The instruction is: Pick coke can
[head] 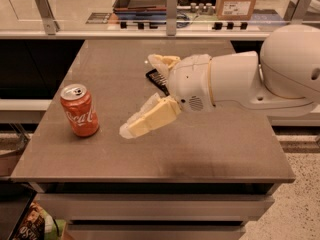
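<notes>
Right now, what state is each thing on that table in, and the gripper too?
coke can: upright, standing free near the table's edge, not gripped.
gripper: open, holding nothing, over the middle of the table, apart from the can.
black object: lying flat, partly hidden behind the gripper.
table: level, carrying the can and the black object.
</notes>
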`<state>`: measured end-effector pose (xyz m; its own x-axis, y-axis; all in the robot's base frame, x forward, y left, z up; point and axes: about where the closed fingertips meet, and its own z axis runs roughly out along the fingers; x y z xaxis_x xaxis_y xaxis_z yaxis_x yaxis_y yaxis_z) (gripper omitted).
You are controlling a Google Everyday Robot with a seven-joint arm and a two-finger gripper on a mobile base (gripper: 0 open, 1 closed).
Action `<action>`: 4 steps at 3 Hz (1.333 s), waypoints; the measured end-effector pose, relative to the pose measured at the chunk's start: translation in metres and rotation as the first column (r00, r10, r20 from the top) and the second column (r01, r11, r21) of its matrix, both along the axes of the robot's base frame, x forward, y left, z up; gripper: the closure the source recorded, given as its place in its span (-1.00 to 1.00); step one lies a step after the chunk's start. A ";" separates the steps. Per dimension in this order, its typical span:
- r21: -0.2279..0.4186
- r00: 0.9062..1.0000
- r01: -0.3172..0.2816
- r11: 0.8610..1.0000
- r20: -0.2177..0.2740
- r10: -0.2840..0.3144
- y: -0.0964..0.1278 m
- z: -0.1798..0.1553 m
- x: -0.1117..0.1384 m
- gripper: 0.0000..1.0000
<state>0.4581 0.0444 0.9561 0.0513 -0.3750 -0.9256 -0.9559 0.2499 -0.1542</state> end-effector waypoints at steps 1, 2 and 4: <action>-0.001 1.000 -0.001 1.000 0.000 0.001 0.000 0.000 0.000 -1.00; 0.023 1.000 -0.012 1.000 -0.009 0.012 0.006 -0.008 0.013 -1.00; 0.132 0.999 -0.035 0.991 -0.010 0.037 0.031 -0.038 0.031 -1.00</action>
<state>0.4886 0.0757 0.9178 0.0508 -0.2479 -0.9675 -0.9663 0.2326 -0.1104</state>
